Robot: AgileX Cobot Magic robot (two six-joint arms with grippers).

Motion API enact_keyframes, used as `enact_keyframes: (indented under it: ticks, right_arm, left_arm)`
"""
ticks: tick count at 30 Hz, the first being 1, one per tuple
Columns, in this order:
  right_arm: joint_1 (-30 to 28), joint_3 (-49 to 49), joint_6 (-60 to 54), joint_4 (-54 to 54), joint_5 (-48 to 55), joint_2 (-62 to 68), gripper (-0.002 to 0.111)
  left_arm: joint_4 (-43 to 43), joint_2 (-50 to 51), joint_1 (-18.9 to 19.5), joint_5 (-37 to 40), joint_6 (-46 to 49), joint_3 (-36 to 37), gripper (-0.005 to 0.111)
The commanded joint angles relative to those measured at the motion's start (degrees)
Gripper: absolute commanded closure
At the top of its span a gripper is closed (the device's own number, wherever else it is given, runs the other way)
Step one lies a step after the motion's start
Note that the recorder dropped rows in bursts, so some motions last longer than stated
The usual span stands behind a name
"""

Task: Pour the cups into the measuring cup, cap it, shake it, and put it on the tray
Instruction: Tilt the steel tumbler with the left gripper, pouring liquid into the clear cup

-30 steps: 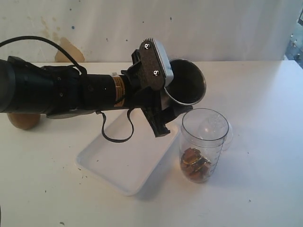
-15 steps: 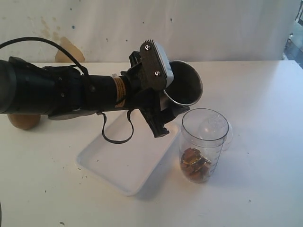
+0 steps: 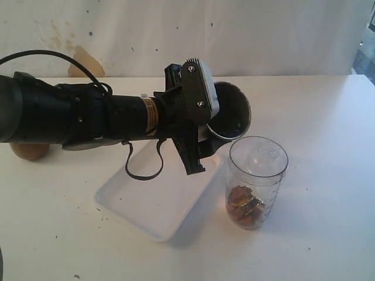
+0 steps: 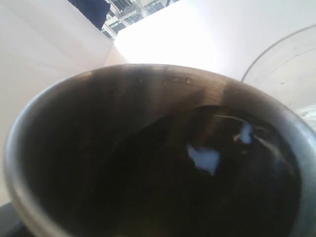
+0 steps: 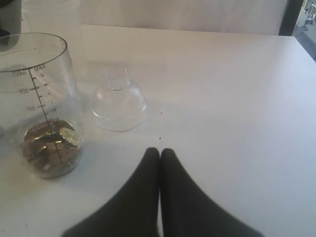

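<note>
Table [image 3: 328,117]: tray [image 3: 146,218]; measuring cup [image 3: 256,181]; cap [image 5: 119,101] (maybe wooden cup [image 3: 28,151])

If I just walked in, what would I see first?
The big black left gripper jumps out first: it holds a steel tumbler tipped on its side in the air, by a corner of the white tray. Right next to it, the clear measuring cup stands on the table with brown and shiny bits at its bottom. A clear dome cap sits beside that cup.

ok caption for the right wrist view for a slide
Right gripper, jaws shut, faces the cap; measuring cup beside it holds brown pieces.
</note>
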Motion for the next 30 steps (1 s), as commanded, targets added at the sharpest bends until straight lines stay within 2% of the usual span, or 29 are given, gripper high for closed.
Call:
enact_keyframes:
  ticks: [1, 11, 15, 18, 30]
  right_arm:
    - [-0.34, 0.28, 0.09, -0.17, -0.4, -0.26, 0.108]
    - [-0.34, 0.28, 0.09, -0.17, -0.4, -0.26, 0.108]
    - [-0.34, 0.28, 0.09, -0.17, -0.4, -0.26, 0.108]
    - [-0.34, 0.28, 0.09, -0.17, -0.4, -0.26, 0.108]
    - [-0.34, 0.28, 0.09, -0.17, -0.4, -0.26, 0.108]
  left_arm:
    - [-1.33, -1.38, -0.28, -1.59, 0.85, -0.84, 0.107]
    - [-1.76, -1.38, -0.28, 0.82, 1.64, -4.89, 0.107]
    - [-0.15, -1.38, -1.44, 2.48, 1.64, -5.29, 0.107]
    - [3.7, -1.38, -2.69, 4.06, 3.35, -5.29, 0.107]
    - [3.94, -1.38, -3.04, 4.8, 14.26, -5.38, 0.107]
